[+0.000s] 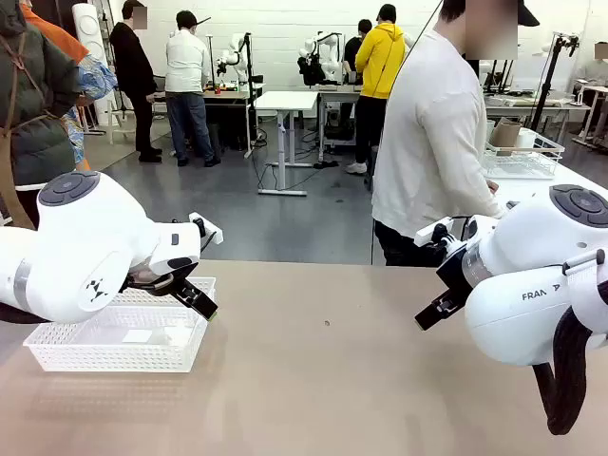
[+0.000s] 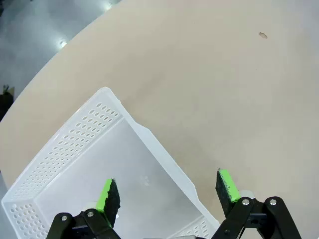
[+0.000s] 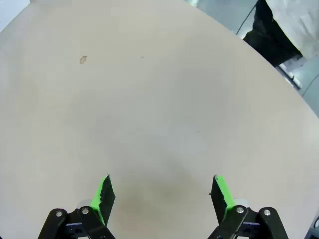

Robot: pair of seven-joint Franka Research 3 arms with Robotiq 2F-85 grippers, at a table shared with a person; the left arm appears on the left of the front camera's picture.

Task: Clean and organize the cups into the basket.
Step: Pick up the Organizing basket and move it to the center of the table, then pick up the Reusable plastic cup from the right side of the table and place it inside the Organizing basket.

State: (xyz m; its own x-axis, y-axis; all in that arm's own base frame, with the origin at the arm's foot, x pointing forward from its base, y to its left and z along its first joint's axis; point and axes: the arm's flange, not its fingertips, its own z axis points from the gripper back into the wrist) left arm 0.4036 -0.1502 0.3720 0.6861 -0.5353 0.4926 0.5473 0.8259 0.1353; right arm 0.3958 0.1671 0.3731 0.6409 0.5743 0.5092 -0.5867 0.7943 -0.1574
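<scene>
Fingers: left gripper [image 2: 167, 191] and right gripper [image 3: 162, 191] both spread wide, holding nothing
Basket [image 1: 114, 359]: on table [image 1: 332, 380] under left gripper (nothing in it)
Risk: left fingers [image 2: 110, 195] straddle its edge; dropping could catch and drag it

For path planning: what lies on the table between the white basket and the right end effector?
Bare tabletop, apart from one small dark speck; the front view shows this stretch between basket and right end effector.
</scene>
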